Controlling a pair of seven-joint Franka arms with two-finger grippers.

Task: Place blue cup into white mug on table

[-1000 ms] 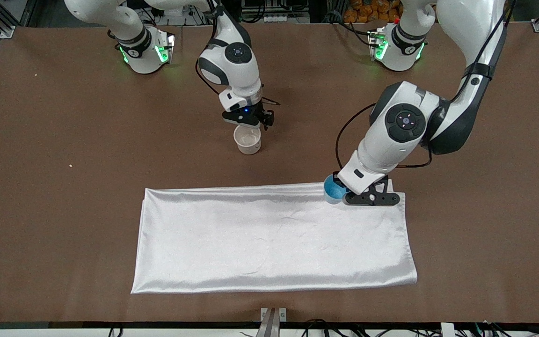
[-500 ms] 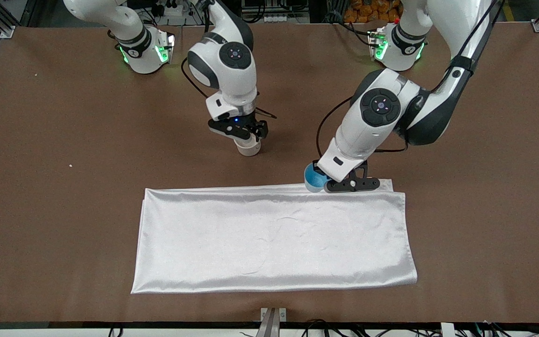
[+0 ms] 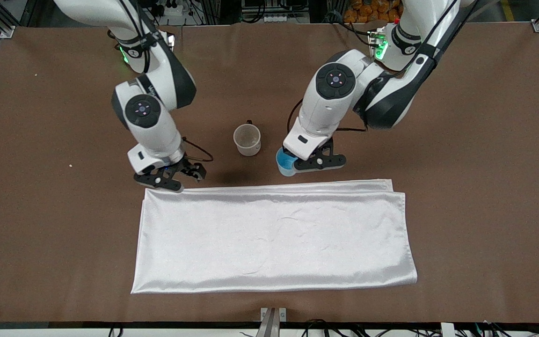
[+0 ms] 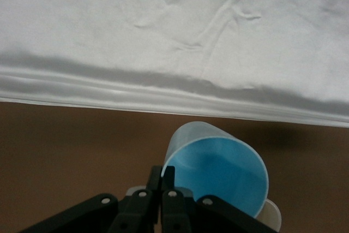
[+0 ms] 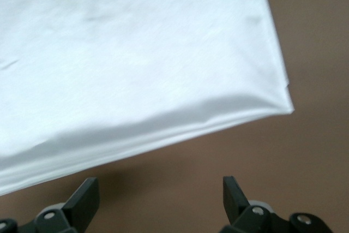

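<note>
A: What takes up the most room?

B: The brown worktop [image 3: 40, 196], and on it the white cloth [image 3: 274, 238], spread flat on the part nearer the front camera.

A: And the arms?

B: Both reach out from their bases. The left gripper [image 3: 308, 164] hangs over bare worktop just off the cloth's long edge, its jaws pinched tight on the rim of the blue cup [image 3: 286, 164]. In the left wrist view the blue cup [image 4: 218, 167] sits tilted, mouth toward the lens, with the jaws closed on its wall.

A: The other one?

B: The right gripper [image 3: 171, 177] is high up by the cloth's corner toward the right arm's end, jaws spread wide with nothing between them. The right wrist view shows its fingertips [image 5: 87, 197] well apart near that corner.

A: Where is the mug?

B: The white mug [image 3: 247, 139] stands upright on the worktop between the two grippers, farther from the front camera than the cloth, near the blue cup but apart from it. It looks empty.
</note>
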